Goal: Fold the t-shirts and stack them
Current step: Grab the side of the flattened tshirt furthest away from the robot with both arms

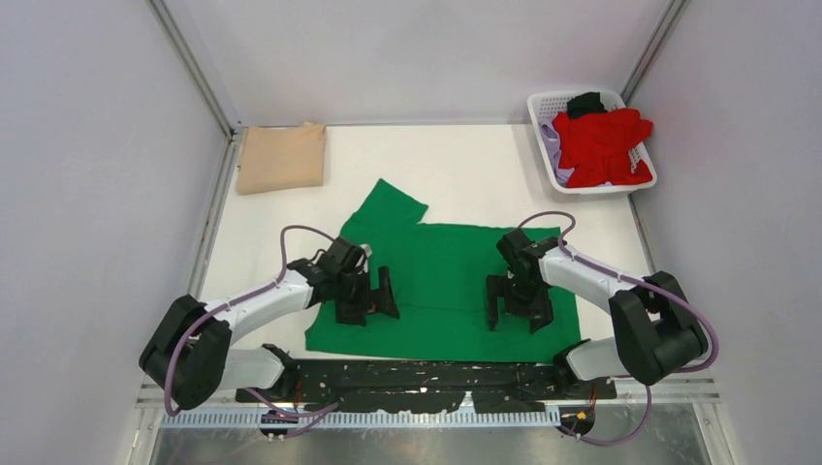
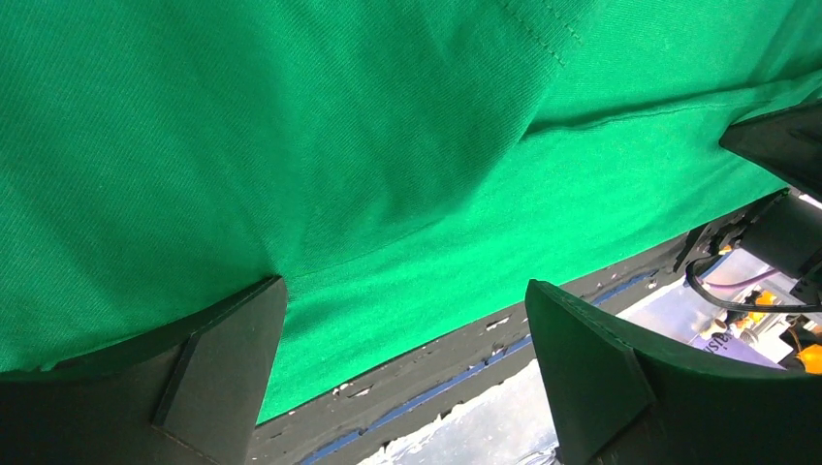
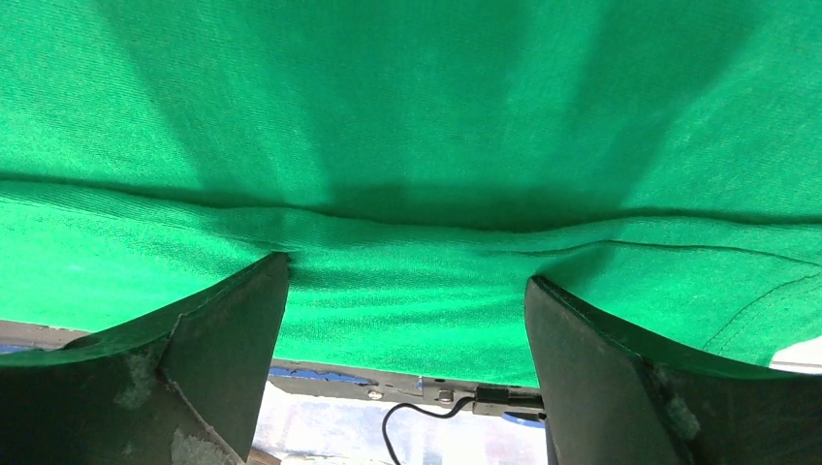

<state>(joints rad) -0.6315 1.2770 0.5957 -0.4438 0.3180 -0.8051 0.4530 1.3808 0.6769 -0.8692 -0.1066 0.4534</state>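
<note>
Green shirt (image 1: 446,271) lies spread on the counter (image 1: 465,165); left jaws and right jaws both released, its near hem between their tips, apparently positioned for a fold.

left end effector (image 1: 368,308) spread wide, right end effector (image 1: 516,315) likewise

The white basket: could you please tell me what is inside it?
A red shirt fills most of the basket, with a black garment at its far end and lilac cloth along its left; anything underneath is hidden.
</note>
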